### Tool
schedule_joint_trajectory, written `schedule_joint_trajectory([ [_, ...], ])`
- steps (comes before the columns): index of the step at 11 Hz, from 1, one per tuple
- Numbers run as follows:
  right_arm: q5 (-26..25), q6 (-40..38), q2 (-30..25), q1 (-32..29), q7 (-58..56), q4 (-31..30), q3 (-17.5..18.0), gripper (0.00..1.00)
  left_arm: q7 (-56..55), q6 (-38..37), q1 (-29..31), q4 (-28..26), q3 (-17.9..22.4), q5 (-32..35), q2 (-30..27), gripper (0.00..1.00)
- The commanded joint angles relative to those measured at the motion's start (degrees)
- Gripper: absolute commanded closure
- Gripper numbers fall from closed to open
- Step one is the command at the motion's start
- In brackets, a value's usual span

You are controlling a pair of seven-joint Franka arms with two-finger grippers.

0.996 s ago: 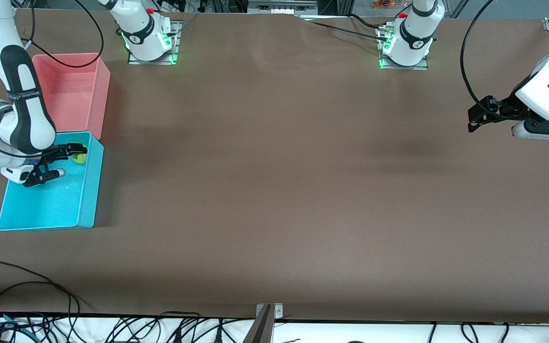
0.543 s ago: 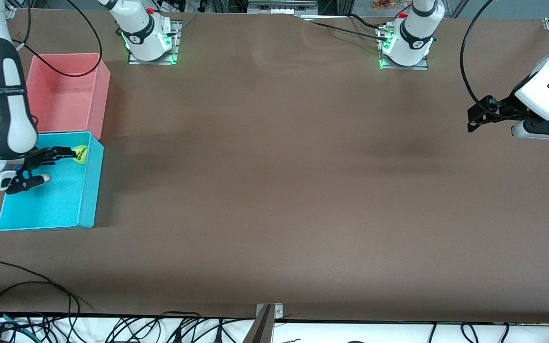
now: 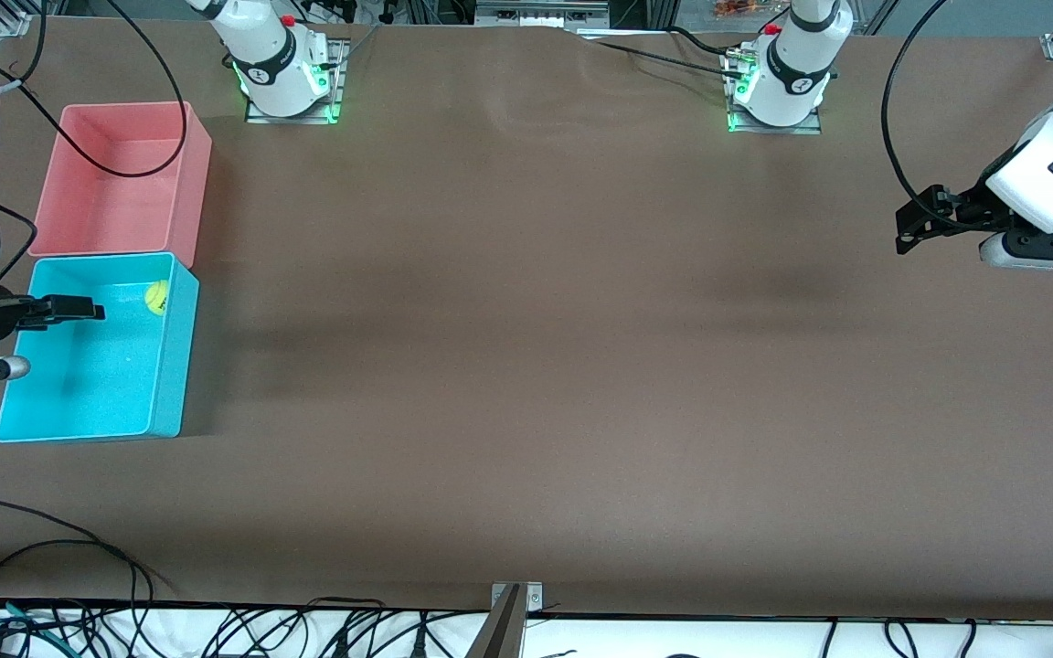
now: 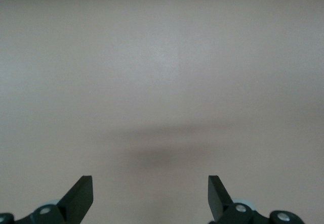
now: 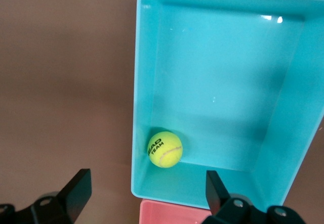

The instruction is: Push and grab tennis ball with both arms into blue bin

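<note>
**Ball rests in the blue bin, both tools spread and empty**

The tennis ball (image 3: 157, 297) lies inside the blue bin (image 3: 170, 366), on its floor, in the corner next to the pink bin (image 3: 193, 192) and close against the wall on the side toward the left arm's end of the bench (image 3: 526, 366). In the right wrist view the ball (image 5: 164, 149) shows black lettering and sits free, touching no finger.

The right tool (image 3: 65, 311) hangs above the blue bin, off to the side of the ball and clear of it. Its fingers (image 5: 76, 191) are spread wide with nothing between them.

The left tool (image 3: 915, 228) waits over bare bench at the left arm's end, well apart from ball and bins. Its fingers (image 4: 81, 196) are likewise spread apart and hold nothing; under them is only brown bench surface.
</note>
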Motion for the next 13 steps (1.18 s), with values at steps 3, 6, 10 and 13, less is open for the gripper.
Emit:
schedule_joint_trajectory([
  [3, 0.68, -8.79, -4.15, 2.72, 16.39, 13.61, 0.29, 0.0, -0.34, -0.81, -0.33, 0.67, 0.52, -1.04, 0.29, 0.0],
  [6, -0.98, -10.91, -8.2, 6.23, 24.59, 14.16, -0.15, 0.0, -0.34, -0.81, -0.33, 0.49, 0.52, -0.95, 0.29, 0.0],
  [10, -3.53, -8.21, -18.01, 4.4, 26.27, 4.81, 4.31, 0.0, 0.36, -0.81, 0.02, 0.58, 0.6, -0.95, 0.29, 0.0],
  [13, -5.9, 5.31, -30.85, 2.9, 28.71, -16.2, 8.46, 0.0, 0.1, -0.89, 0.02, 0.58, 0.52, -0.95, 0.29, 0.0],
])
